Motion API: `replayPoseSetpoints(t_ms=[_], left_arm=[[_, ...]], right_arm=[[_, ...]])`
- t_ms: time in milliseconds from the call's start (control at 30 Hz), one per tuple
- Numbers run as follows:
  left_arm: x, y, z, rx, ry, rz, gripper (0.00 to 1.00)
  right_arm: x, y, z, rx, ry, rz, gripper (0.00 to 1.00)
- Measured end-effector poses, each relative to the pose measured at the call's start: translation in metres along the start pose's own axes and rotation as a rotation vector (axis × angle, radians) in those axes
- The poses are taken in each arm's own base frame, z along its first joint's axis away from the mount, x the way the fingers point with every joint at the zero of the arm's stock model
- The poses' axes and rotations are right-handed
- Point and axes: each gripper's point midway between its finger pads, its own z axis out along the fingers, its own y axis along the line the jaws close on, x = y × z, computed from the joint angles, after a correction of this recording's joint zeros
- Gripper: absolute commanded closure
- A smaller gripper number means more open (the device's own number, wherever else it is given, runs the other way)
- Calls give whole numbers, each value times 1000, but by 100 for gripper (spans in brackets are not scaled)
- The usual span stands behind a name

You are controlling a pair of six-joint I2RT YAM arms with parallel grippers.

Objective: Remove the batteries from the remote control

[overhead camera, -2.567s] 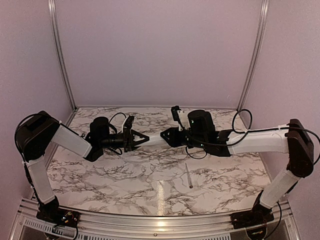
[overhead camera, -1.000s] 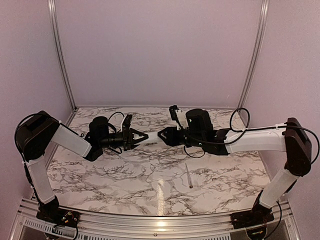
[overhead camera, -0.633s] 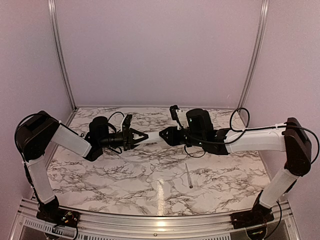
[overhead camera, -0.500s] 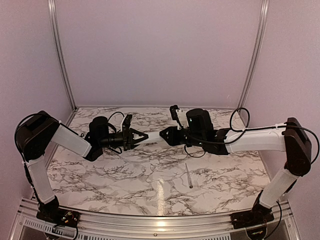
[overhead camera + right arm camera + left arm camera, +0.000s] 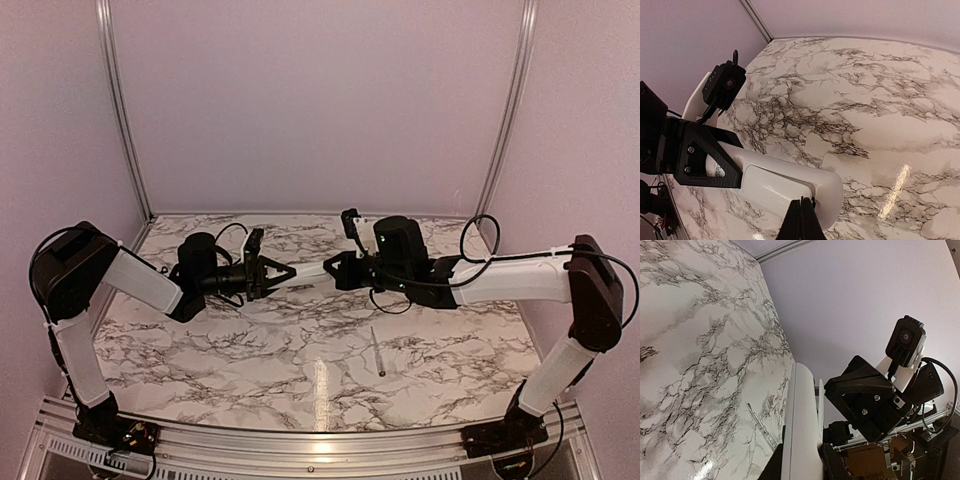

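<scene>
The slim white plastic remote control (image 5: 310,272) is held off the marble table (image 5: 250,350) at the centre of the top view. It is clamped at one end by the left gripper (image 5: 802,470) so that its back cover (image 5: 774,189) is offered to the right gripper (image 5: 801,212). That gripper's fingers are pressed together on nothing, tips at the cover's edge, presumably to push it off. The batteries are not seen and are judged to be inside, and the thin grey stick (image 5: 377,352) is left lying at lower right.

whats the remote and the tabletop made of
The remote control looks like smooth white plastic, going by its even moulded sheen. The table looks like glossy marble-print laminate, with lamp glare on it; real stone can't be ruled out.
</scene>
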Motion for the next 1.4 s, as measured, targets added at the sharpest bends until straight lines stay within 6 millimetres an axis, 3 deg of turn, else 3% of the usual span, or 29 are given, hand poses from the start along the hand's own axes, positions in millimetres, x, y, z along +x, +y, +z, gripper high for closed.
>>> replayPoseSetpoints(t_ms=[400, 1067, 1400], left_arm=[[-1, 3, 0, -12, -9, 13, 100], [-7, 28, -1, -127, -60, 43, 100], [-11, 27, 0, -130, -69, 60, 100]], right_arm=[[0, 0, 0, 0, 0, -2, 100], [4, 9, 1, -45, 17, -14, 100], [7, 8, 3, -48, 29, -17, 100]])
